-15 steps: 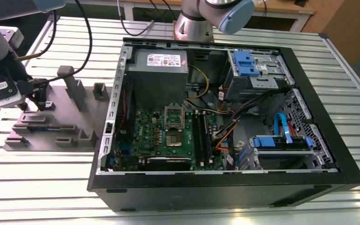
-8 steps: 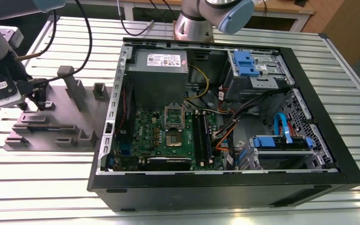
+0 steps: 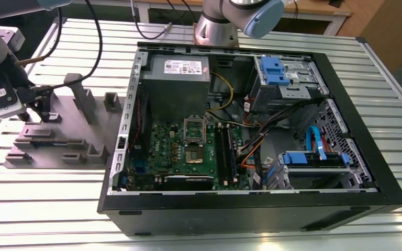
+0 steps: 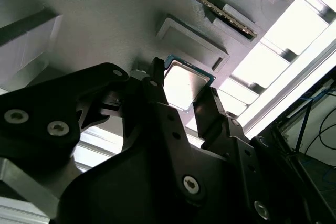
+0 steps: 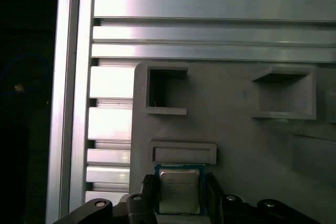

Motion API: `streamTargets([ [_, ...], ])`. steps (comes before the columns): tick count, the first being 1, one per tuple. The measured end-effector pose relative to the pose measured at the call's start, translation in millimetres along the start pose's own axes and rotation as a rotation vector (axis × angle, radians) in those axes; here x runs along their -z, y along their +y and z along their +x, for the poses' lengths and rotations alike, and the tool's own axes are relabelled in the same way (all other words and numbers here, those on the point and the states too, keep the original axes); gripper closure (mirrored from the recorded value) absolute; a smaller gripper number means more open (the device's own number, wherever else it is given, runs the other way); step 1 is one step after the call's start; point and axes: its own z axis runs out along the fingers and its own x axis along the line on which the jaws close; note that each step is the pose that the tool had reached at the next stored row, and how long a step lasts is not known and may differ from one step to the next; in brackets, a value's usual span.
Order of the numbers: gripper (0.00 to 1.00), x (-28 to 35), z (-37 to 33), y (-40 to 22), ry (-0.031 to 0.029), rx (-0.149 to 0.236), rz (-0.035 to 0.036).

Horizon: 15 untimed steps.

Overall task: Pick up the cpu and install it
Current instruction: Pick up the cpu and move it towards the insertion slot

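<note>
Cpu (image 5: pixel 179 191) centred within claw (image 5: pixel 181 186) (on grey fixture (image 5: pixel 236 145))

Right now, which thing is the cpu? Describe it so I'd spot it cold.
At the exterior view's left, beside the open computer case, a grey fixture tray lies on the slatted table. Near the tray's edge, at the hand, sits the cpu: a small flat square with a shiny silver top and dark rim, unlike the matte grey pockets around it.
</note>
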Motion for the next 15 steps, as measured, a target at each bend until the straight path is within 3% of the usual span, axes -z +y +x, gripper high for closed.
streamTargets([
  [15,0.53,2.5,0.1,0.2,-0.0002,0.000,0.0000],
])
